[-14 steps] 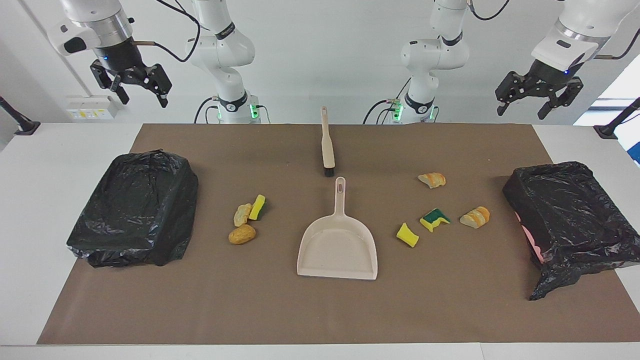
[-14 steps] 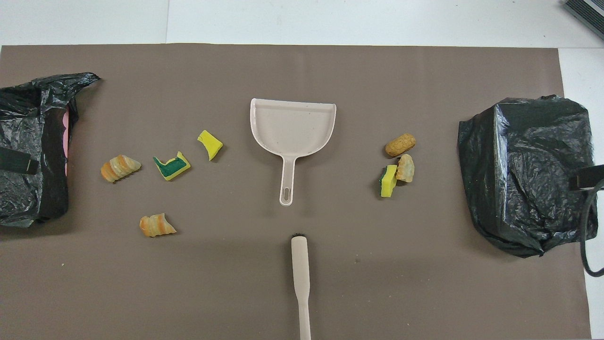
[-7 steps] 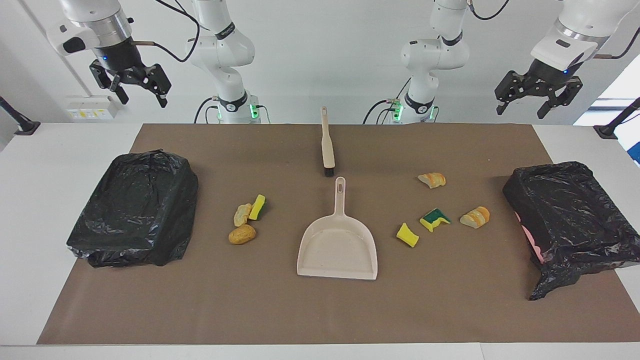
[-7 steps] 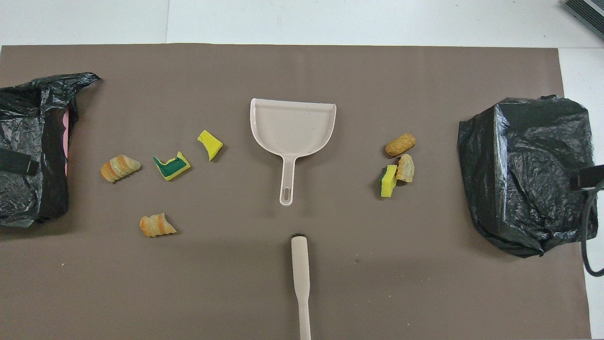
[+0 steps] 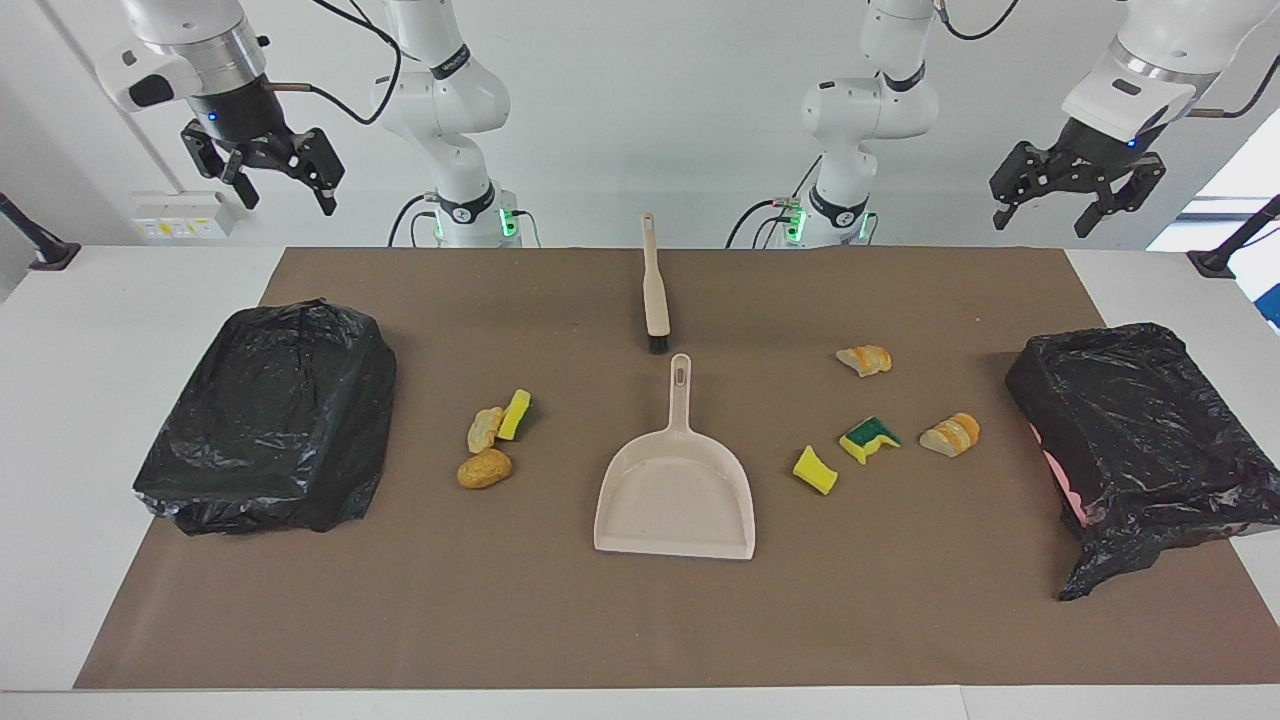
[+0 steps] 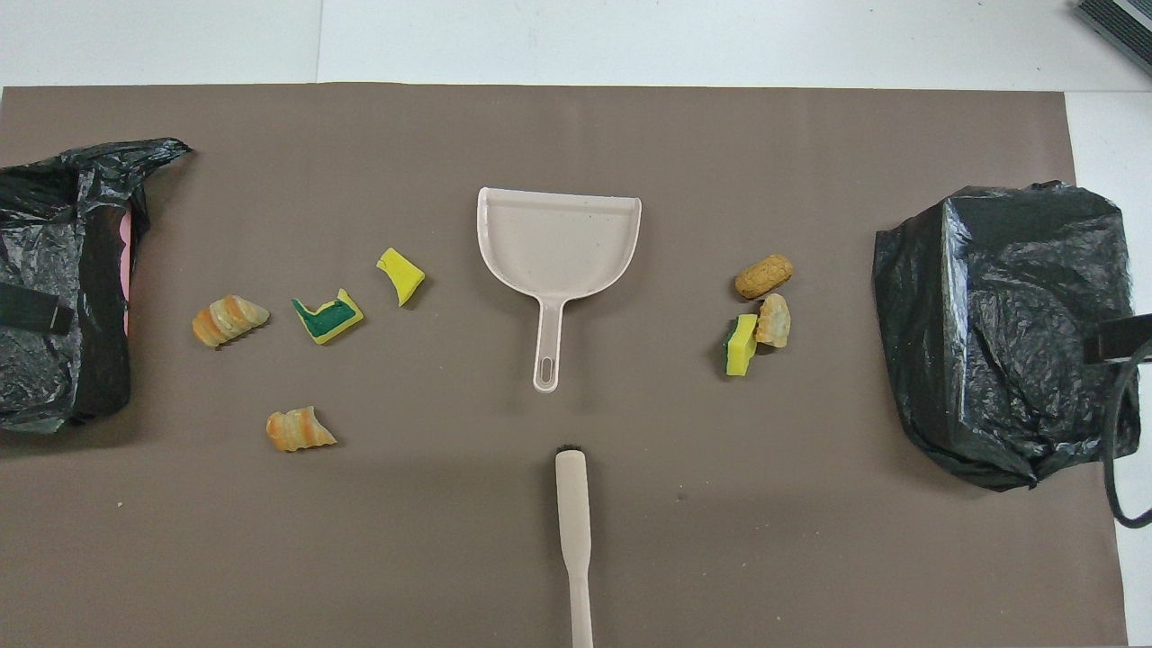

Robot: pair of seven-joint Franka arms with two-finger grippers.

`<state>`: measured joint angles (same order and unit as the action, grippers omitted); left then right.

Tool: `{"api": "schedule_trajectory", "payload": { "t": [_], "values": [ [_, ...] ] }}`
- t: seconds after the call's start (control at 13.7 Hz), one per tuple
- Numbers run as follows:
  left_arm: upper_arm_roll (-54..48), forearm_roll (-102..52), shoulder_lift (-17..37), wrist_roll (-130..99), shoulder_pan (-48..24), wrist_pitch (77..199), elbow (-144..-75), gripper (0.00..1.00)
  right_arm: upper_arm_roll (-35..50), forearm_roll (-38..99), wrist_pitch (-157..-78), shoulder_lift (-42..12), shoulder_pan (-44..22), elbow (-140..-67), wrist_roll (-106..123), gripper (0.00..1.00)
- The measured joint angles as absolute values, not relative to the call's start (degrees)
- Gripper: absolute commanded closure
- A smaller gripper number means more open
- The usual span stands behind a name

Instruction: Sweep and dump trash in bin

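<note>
We see trash (image 5: 838, 430) scattered on the table (image 5: 640, 620) beside the dustpan (image 5: 675, 500): light, soft, easily rolling. Left gripper (image 5: 1070, 195) and right gripper (image 5: 268, 172) hang spread, empty. We judge gripping the brush (image 5: 655, 295) handle best.

No text, label, brand, number or sign can be read on anything in either view.

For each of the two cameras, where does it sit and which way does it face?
Facing view: high across the table, facing the robots; both arms show, left gripper and right gripper raised, open.
Overhead view: above the robots' end, looking steeply down; only gripper tips show at the edges.
Shared: dustpan, brush, trash, two black-bagged bins.
</note>
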<state>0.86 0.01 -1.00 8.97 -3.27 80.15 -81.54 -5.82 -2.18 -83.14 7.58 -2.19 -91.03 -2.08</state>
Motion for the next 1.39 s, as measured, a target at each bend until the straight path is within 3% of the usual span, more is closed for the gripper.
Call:
{"api": "schedule_trajectory", "payload": {
  "t": [0.95, 1.39],
  "values": [
    [-0.21, -0.08, -1.01, 8.97, -3.67, 82.31, -81.59, 0.00, -5.75, -2.18, -83.18, 6.87, -2.61, -91.41, -2.08, 0.00],
    [-1.20, -0.39, -1.50, 5.83, -8.30, 82.35, -83.70, 0.00, -3.42, -2.07, -84.64, 0.50, -2.74, -89.56, -2.08, 0.00]
  ]
}}
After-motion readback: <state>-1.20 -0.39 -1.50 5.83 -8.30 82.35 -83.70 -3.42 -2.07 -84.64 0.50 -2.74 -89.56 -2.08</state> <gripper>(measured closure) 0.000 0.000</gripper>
